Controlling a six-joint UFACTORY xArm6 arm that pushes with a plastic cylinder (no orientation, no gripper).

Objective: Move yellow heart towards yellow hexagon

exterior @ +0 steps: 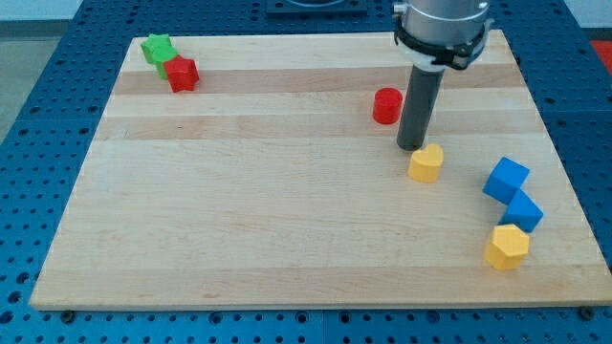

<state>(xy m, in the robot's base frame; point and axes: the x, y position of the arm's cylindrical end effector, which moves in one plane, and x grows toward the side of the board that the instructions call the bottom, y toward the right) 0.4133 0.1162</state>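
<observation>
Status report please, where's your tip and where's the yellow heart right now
My tip at the yellow heart, on its upper-left side. Yellow hexagon sits toward the view's lower right. Two blue blocks just above the hexagon, near the path.

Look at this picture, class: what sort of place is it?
Probably a robotics lab bench: a wooden board lies on a blue perforated table, and my tip stands just above the yellow heart, with other small coloured blocks scattered about.
</observation>
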